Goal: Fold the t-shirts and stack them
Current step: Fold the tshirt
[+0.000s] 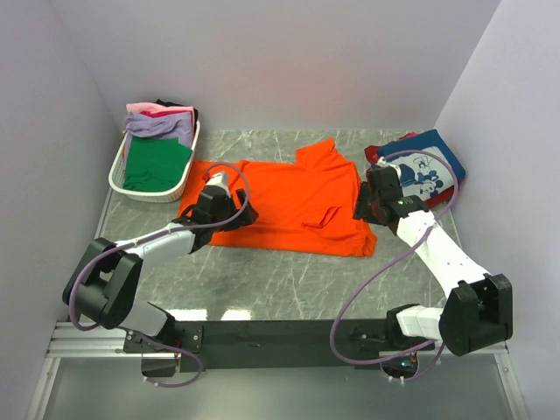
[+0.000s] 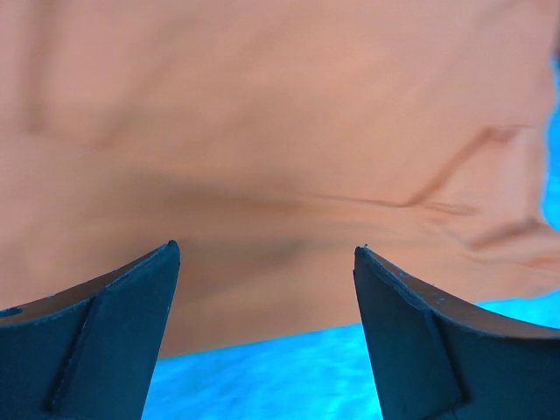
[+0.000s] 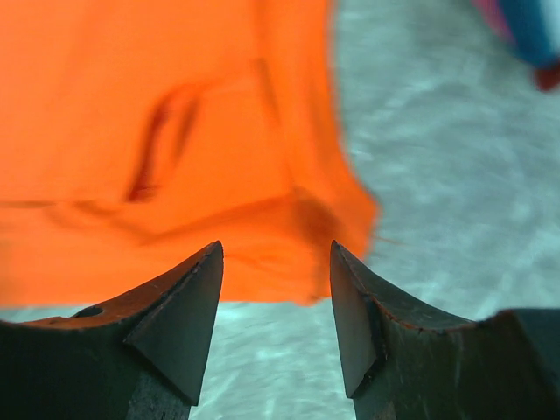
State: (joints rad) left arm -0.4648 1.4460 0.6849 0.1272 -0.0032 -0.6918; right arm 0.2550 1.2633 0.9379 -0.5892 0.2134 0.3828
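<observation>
A bright orange t-shirt (image 1: pixel 293 197) lies spread flat on the table's middle, one sleeve sticking up at the back. My left gripper (image 1: pixel 219 210) hovers over its left part, open, with only cloth (image 2: pixel 280 131) and table beneath the jaws. At the shirt's right edge is my right gripper (image 1: pixel 363 208), open too; the orange hem (image 3: pixel 175 157) lies just ahead of its fingertips, untouched. A folded navy blue t-shirt with white cartoon print (image 1: pixel 433 171) lies at the back right. Green (image 1: pixel 156 166), lavender (image 1: pixel 162 125) and pink tees fill the basket.
A white slatted plastic basket (image 1: pixel 118 171) stands at the back left against the wall. Walls close in the table on the left, back and right. Grey marble tabletop (image 1: pixel 289 280) stretches between the orange shirt and the arm bases.
</observation>
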